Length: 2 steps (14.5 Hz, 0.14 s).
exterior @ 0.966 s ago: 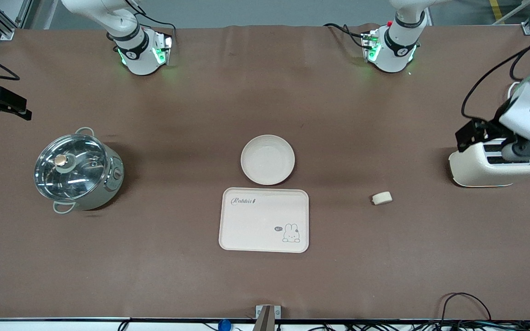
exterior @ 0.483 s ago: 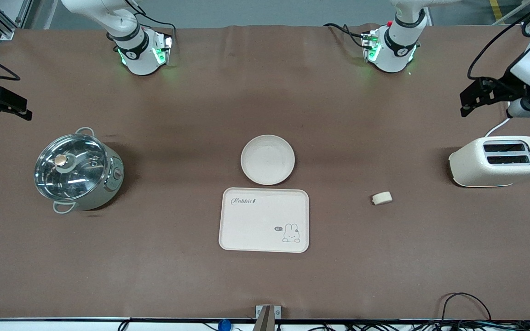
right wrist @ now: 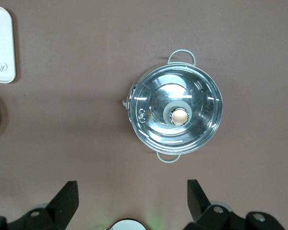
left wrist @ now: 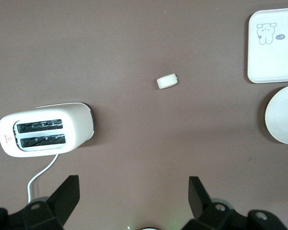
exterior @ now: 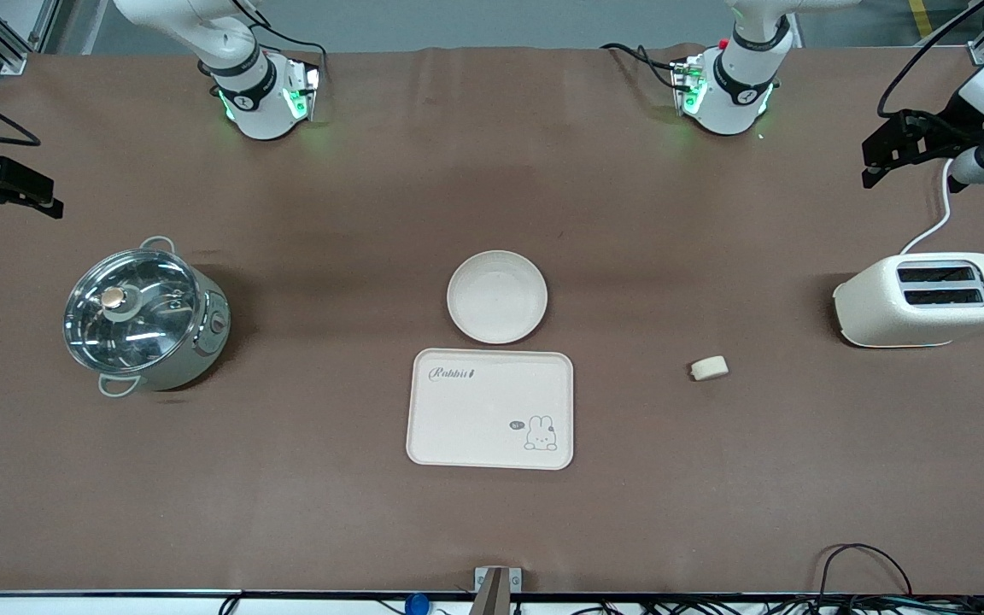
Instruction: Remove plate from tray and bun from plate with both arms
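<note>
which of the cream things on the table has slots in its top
The toaster, at the left arm's end of the table: two dark slots and a white cord. The plate, tray and bun have none.

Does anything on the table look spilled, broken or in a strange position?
Nothing stands out. The plate, tray, pot and toaster all sit upright and whole. The bun lies alone on the cloth between tray and toaster. Both hands, left and right, hang open and empty.

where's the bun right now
The bun lies bare on the table between the rabbit tray and the toaster, toward the left arm's end and slightly nearer the front camera than the toaster.
</note>
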{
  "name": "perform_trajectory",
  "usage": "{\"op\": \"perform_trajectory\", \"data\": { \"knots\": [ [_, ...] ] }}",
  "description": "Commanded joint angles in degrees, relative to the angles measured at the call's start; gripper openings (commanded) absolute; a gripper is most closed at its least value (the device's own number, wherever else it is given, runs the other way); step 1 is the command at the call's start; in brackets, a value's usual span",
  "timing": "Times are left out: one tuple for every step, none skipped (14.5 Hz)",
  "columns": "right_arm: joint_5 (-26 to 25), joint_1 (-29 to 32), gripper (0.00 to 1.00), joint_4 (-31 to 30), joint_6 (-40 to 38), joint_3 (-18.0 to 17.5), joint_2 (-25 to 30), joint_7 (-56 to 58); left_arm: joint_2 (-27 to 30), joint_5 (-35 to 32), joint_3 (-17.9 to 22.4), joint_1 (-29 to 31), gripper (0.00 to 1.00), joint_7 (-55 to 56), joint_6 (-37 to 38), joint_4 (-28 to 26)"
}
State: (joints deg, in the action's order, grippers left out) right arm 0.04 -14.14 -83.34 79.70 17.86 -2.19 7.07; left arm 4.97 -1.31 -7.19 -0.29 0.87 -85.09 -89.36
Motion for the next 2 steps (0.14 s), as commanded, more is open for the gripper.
{"op": "perform_trajectory", "data": {
  "knots": [
    [-0.2,-0.2,1.00,-2.4,1.1,-0.2,2.0,-0.9,0.3,1.0,0.2,-0.5,1.00,-0.4,0.7,0.2],
    [-0.3,-0.2,1.00,-2.4,1.2,-0.1,2.0,-0.9,0.3,1.0,0.2,-0.5,1.00,-0.4,0.7,0.2]
  ]
}}
